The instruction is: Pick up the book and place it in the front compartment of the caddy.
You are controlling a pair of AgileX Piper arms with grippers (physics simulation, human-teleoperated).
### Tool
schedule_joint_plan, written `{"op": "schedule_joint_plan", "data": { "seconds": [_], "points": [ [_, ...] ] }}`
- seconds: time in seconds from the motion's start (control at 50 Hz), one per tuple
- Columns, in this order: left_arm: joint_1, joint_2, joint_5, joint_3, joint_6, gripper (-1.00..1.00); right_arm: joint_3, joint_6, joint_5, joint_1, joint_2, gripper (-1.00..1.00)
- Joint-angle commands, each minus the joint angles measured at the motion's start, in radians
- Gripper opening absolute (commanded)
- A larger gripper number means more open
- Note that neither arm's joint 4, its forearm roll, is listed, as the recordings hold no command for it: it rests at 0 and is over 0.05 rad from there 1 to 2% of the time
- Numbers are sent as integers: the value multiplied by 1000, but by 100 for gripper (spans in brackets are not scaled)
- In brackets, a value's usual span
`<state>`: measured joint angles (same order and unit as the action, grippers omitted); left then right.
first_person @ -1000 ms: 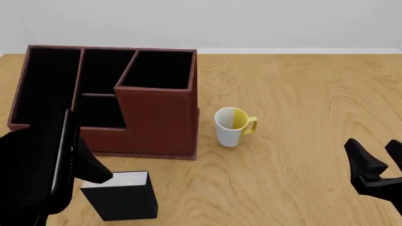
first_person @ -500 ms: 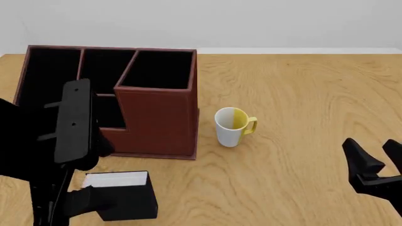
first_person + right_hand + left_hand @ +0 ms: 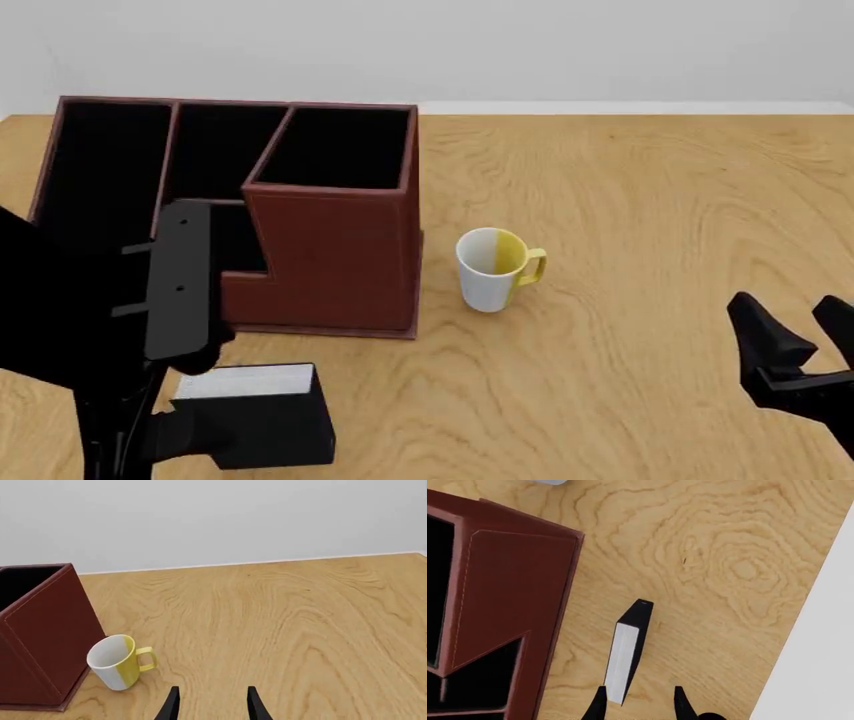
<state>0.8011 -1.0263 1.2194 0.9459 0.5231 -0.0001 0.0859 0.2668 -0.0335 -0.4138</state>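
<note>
Books like this one stand conveniently: the book (image 3: 254,415) is upright on the counter (image 3: 641,200) at the near left, white page edges facing up, just in front of the caddy (image 3: 334,250) and clear of it, so the thin slab can be pinched across its covers from above. That looks to be why the left end effector (image 3: 637,705) hangs over it with its fingers parted, one fingertip meeting the book's near end in the wrist view while the other stands off to the side; nothing is gripped yet. The caddy's low stepped front compartment lies just behind the book, a short lift away, I would judge. Further right, a white-and-yellow mug (image 3: 497,268) stands beside the caddy's tall corner. At the far right, the right end effector (image 3: 798,345) waits open and empty, well apart.
</note>
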Motion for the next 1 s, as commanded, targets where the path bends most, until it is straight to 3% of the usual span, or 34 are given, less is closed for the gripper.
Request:
{"op": "schedule_joint_plan", "data": {
  "seconds": [0.02,0.08,0.14,0.22,0.38,0.44,0.54,0.58,0.66,0.72,0.8,0.88,1.0],
  "points": [
    [24,18,0,-47,-32,100,0,3,10,4,-13,100],
    [-22,-8,0,-41,12,100,0,4,12,5,-15,100],
    [23,23,0,-73,-34,100,0,5,17,6,-20,100],
    [12,17,-6,-78,-20,100,0,5,17,6,-19,100],
    [-60,-45,-86,-78,57,100,0,6,31,8,-37,100],
    [-33,-31,-91,-91,28,100,0,7,17,7,-18,100],
    [-53,-46,-126,-120,57,100,0,5,9,6,-8,100],
    [-21,-26,-122,-128,17,100,0,6,13,8,-14,100],
    [-47,-36,-124,-135,47,100,0,6,10,9,-12,100],
    [-147,-104,-157,-96,143,100,0,4,13,5,-15,100],
    [-176,-127,-168,-83,172,100,0,4,9,6,-11,100],
    [-159,-126,-182,-75,152,100,0,4,-1,8,0,100],
    [-175,-155,-236,-114,173,100,0,3,13,8,-16,100]
  ]
}}
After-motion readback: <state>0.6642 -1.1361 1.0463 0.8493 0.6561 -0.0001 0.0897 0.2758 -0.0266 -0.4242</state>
